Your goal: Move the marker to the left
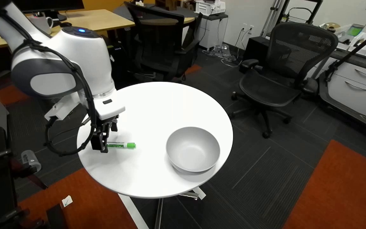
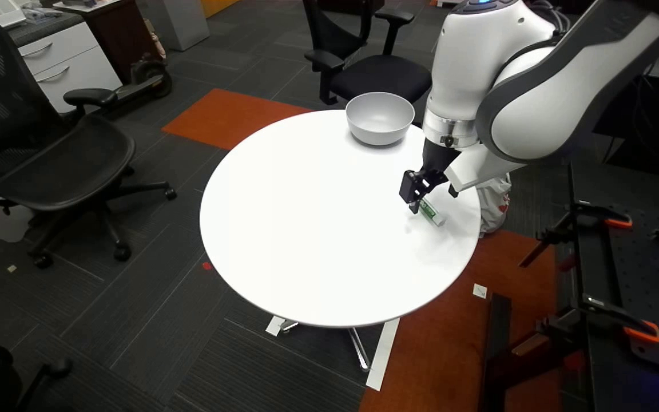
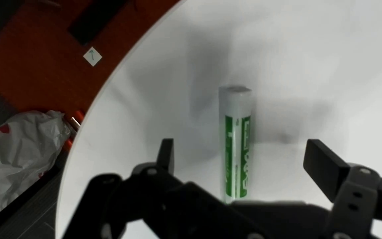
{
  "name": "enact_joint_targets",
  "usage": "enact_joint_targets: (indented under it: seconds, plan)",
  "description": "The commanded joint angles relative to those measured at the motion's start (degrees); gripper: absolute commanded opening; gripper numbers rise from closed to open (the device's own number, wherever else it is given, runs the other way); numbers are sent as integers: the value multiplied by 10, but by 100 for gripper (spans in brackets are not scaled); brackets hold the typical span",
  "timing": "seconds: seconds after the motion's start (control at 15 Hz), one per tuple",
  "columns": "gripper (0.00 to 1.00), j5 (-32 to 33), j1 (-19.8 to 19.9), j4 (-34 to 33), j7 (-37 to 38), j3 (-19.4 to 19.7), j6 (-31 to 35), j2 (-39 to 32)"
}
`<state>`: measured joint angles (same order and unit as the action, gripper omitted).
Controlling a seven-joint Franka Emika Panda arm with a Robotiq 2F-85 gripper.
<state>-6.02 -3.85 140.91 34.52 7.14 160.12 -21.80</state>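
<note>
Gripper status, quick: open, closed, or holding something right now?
Gripper: open, holding nothing; in the wrist view the marker shows between its spread jaws, with a gap on either side.

Wrist view: hand [image 3: 242,156] covers one end of the marker [image 3: 237,142], bag [image 3: 22,152] beside the table [image 3: 111,156] gets cropped.

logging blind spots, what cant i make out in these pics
White end of the marker: in an exterior view, hidden behind the fingers.
Small print on its label: wrist view, blurred.
Monitor: in an exterior view, cut off by the top edge.
Plastic bag: wrist view, cut off by left edge.
</note>
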Motion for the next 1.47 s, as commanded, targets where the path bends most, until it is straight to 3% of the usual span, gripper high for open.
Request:
enact_joint_targets:
  seconds: [0.0, 0.6, 0.67, 1.0, 1.4]
  plan:
    - [74, -3, -22, -7, 20, 16, 15, -16]
    - [5, -3, -40, -12, 26, 26, 15, -29]
    - [1, -5, -40, -13, 25, 24, 14, -29]
    - [5, 14, -60, -25, 30, 32, 12, -13]
    - [5, 20, -86, -106, 18, 12, -20, 1]
